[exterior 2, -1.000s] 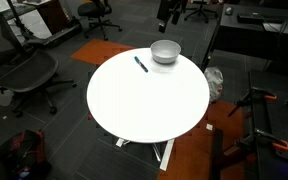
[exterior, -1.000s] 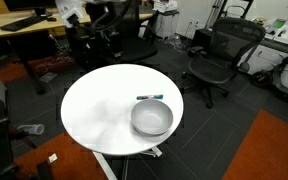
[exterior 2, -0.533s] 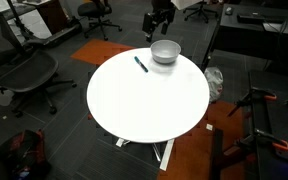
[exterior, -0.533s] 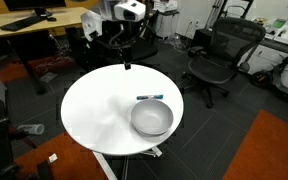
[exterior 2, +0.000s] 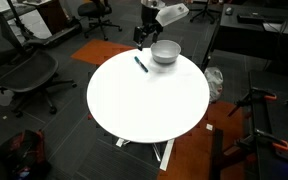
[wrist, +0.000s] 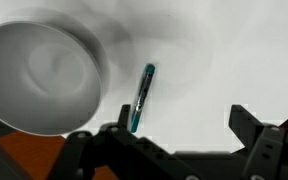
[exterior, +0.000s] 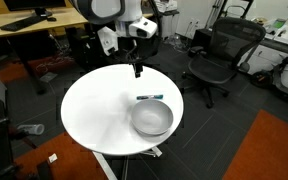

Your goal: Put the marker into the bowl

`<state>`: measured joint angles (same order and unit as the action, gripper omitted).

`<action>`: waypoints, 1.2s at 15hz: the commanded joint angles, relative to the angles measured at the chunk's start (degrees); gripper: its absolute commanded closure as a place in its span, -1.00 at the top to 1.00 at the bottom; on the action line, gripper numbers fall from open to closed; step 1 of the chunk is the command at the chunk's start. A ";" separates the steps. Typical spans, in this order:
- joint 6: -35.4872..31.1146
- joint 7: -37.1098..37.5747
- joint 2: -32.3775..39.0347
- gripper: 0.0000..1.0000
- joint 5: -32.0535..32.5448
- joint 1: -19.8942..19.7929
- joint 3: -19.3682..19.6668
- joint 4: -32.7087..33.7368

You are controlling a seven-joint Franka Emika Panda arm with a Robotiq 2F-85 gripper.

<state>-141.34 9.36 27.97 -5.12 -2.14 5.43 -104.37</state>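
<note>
Progress on the task is at its very start, judging by how things lie: the marker (exterior: 150, 97) rests flat on the white tabletop (exterior: 99, 110), untouched, and the bowl (exterior: 152, 119) holds nothing at all. In the wrist view its pale inside shows bare from rim to rim. In both exterior views the marker lies just outside the bowl. In an exterior view it sits at about twelve o'clock from the bowl, and from the opposite side (exterior 2: 140, 64) it sits at about eight o'clock from the bowl (exterior 2: 165, 52). The wrist view shows a clear strip of table between them, with the bowl (wrist: 39, 80) at nine o'clock from the marker (wrist: 141, 98), so they are near but apart. The gripper (exterior: 137, 70) hangs over the table at about eleven o'clock from the marker, clear of it and carrying nothing. In the wrist view its two dark fingers spread wide (wrist: 181, 122), and the marker's lower end reaches down beside one of them. By my reading, everything is left to do: lower over the marker, close on its thin body, lift it, carry it the short way over the rim and let go inside the bowl.
</note>
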 commanded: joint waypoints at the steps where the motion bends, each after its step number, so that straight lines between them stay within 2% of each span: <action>1: -1.15 1.27 5.56 1.00 -0.52 -0.79 -0.35 5.52; 12: -1.10 6.20 19.96 1.00 0.32 -0.78 2.11 18.74; 18: -0.51 7.39 25.39 1.00 0.13 -0.97 2.38 24.12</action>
<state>-142.66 15.04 50.62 -5.13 -3.32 7.55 -84.21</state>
